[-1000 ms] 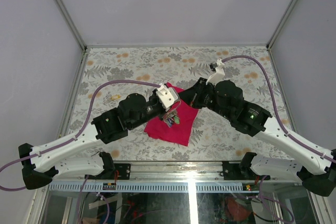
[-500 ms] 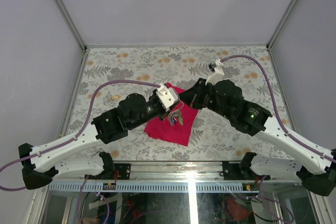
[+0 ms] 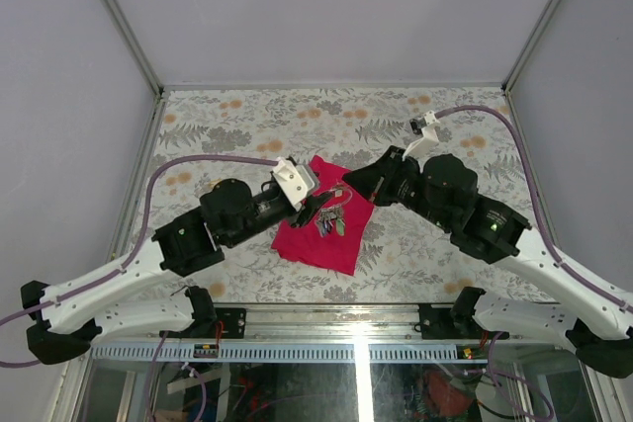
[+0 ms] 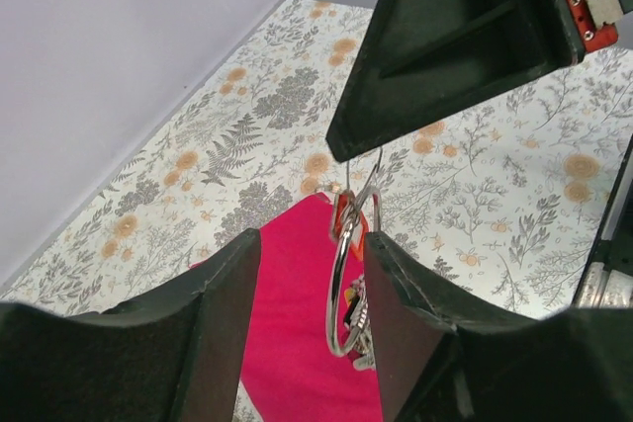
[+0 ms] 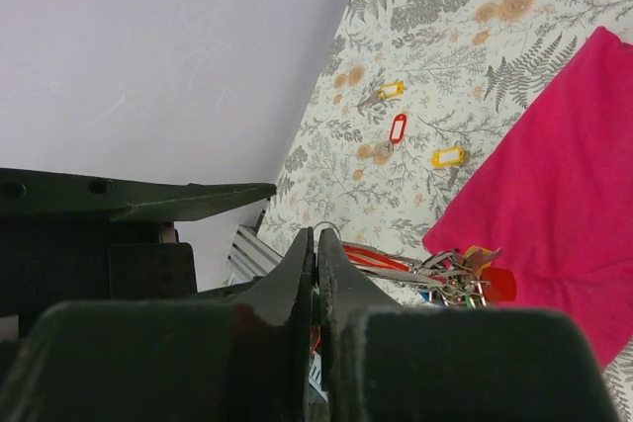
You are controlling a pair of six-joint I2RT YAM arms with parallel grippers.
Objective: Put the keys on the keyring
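The keyring, a silver ring with a bunch of keys and coloured tags, hangs high above the magenta cloth. My right gripper is shut on a thin wire loop at the top of the keyring; the jaws are pressed together. My left gripper is open. In the left wrist view the big ring stands edge-on between my left gripper's fingers, close to the right-hand one. Three loose keys lie on the table, with a yellow tag, a red tag and a yellow tag.
The cloth lies on the flower-patterned tabletop. Grey walls close in the left, back and right sides. Both arms meet over the cloth in the middle. A metal rail runs along the near edge.
My left arm has shifted slightly left and its gripper sits around the ring. My right arm has shifted slightly right. The keyring bunch hangs a little further right.
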